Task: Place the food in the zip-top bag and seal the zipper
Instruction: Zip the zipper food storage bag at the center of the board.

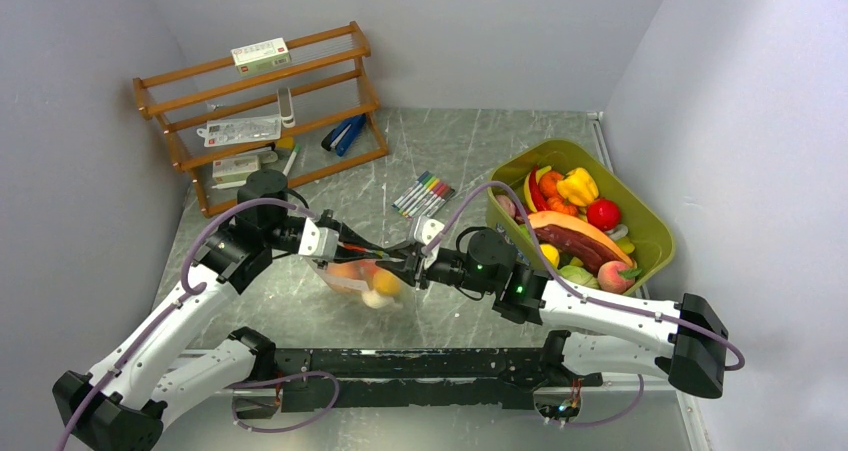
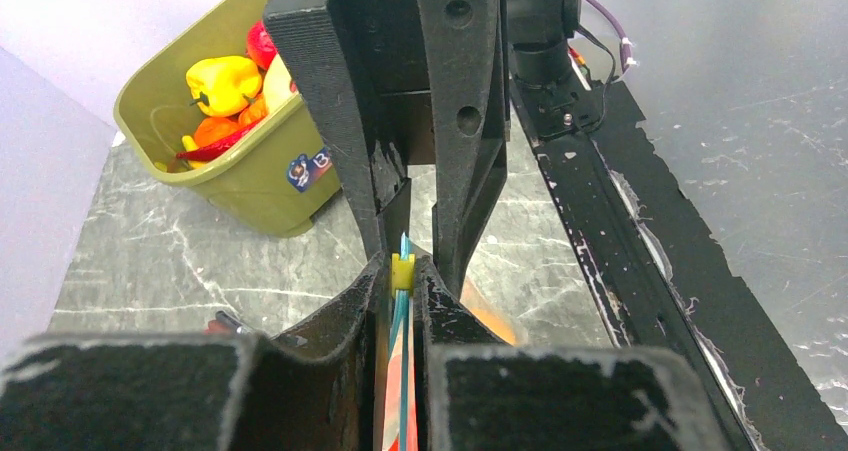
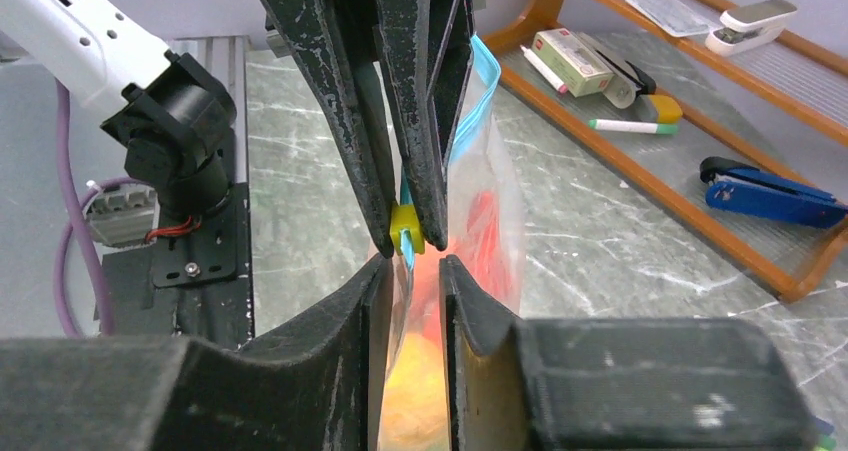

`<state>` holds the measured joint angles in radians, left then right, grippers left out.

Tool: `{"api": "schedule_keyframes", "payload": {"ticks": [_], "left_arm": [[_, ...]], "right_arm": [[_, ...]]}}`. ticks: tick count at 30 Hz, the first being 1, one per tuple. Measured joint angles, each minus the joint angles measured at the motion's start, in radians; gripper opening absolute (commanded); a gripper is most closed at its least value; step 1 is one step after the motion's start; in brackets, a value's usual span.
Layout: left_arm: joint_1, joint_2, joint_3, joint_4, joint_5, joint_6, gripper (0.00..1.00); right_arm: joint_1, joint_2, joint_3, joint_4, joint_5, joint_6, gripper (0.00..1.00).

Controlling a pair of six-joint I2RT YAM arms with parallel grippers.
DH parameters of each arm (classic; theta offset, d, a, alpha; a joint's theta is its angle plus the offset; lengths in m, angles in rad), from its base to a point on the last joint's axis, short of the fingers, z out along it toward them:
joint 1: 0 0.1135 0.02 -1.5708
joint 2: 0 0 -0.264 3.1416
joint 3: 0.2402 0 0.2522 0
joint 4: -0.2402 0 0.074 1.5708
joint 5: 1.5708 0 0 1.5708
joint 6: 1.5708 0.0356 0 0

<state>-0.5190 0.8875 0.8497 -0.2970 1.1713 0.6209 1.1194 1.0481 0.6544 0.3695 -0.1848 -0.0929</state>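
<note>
The clear zip-top bag [image 1: 350, 274] hangs between both grippers near the table's front, with orange, yellow and white toy food [image 1: 385, 283] inside. My left gripper [image 1: 385, 255] is shut on the teal zipper [image 2: 403, 371] at its yellow slider [image 2: 402, 271]. My right gripper [image 1: 408, 261] faces it tip to tip. In the right wrist view my right gripper [image 3: 412, 271] has its jaws a little apart, with the bag's [image 3: 485, 201] film and food [image 3: 420, 401] between them, just under the slider [image 3: 403, 226].
An olive-green tub [image 1: 640, 206] of toy fruits and vegetables [image 1: 578, 186] stands at the right. Marker pens [image 1: 425, 193] lie mid-table. A wooden shelf [image 1: 260, 111] with small items and a blue stapler [image 3: 770, 191] stands at the back left. A black base rail [image 1: 420, 361] runs along the front.
</note>
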Motion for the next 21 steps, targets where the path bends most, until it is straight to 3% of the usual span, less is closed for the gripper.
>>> {"api": "schedule_keyframes", "payload": {"ticks": [4, 21], "left_arm": [[0.000, 0.000, 0.000, 0.000, -0.002, 0.000, 0.07], [-0.008, -0.003, 0.027, -0.097, -0.087, 0.076, 0.07]], "right_arm": [[0.000, 0.000, 0.000, 0.006, 0.002, 0.003, 0.01], [0.000, -0.021, -0.010, 0.003, 0.043, 0.004, 0.00]]}}
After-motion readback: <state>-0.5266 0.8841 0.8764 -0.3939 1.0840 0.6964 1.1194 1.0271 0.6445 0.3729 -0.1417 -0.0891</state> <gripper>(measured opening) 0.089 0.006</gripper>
